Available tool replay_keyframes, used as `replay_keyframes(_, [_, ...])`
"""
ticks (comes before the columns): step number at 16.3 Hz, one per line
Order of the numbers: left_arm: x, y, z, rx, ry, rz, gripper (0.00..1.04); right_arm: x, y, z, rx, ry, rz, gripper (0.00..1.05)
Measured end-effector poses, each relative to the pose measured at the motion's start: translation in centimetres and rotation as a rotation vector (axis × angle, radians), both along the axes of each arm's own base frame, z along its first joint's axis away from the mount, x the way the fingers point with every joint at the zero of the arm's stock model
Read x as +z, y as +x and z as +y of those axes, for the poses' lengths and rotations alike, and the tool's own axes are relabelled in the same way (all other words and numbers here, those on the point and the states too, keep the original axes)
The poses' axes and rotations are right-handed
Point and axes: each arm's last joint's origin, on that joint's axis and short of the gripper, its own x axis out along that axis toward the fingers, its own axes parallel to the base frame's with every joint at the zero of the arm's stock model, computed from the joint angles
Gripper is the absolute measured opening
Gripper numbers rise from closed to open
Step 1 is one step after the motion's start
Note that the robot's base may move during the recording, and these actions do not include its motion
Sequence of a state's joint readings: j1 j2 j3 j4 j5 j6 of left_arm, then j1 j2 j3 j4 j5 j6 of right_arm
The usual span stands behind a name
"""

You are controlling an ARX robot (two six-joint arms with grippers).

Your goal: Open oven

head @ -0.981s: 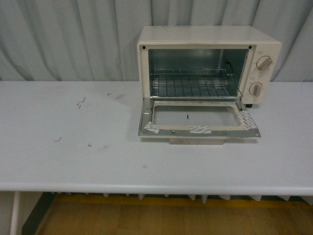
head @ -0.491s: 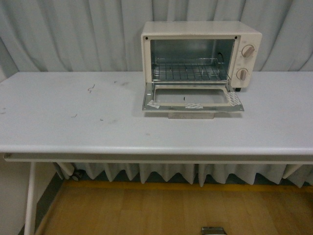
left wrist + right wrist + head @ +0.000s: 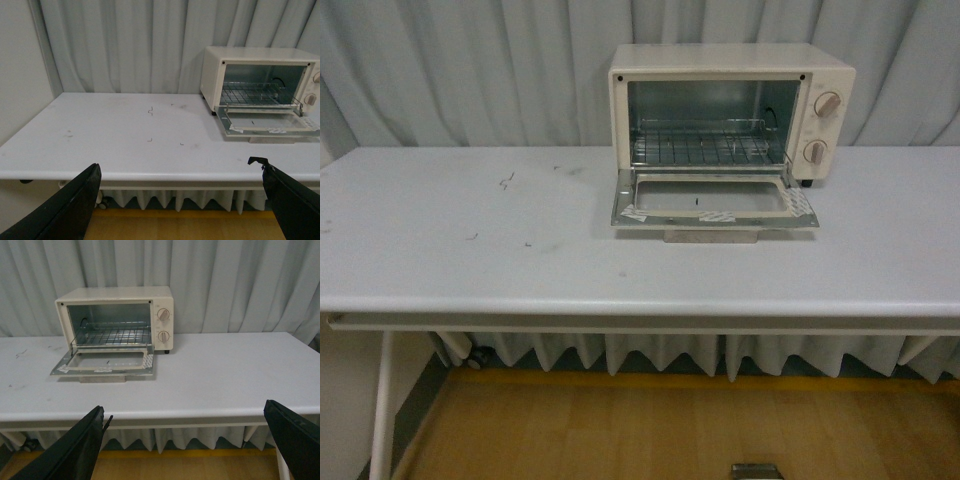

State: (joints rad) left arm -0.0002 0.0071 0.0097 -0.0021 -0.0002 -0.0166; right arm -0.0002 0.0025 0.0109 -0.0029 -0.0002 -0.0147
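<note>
Cream oven [image 3: 732,110] open; only wrist views show each spread tool [image 3: 180,200] [image 3: 190,440].

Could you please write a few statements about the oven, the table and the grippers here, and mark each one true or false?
1. The oven door is folded down. True.
2. A tray of food sits on the wire rack. False: the rack is bare.
3. The oven has two round knobs. True.
4. The left gripper is shut on the door handle. False: it is open, far from the oven.
5. The table is white. True.
</note>
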Motion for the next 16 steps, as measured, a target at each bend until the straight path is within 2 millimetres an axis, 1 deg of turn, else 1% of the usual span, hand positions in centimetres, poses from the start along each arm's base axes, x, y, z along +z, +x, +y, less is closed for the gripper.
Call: replay_keyframes(16, [-0.01,0.0,0.0,0.0,0.002,0.002,0.98,-0.01,0.0,0.0,0.0,0.0,0.001,0.98])
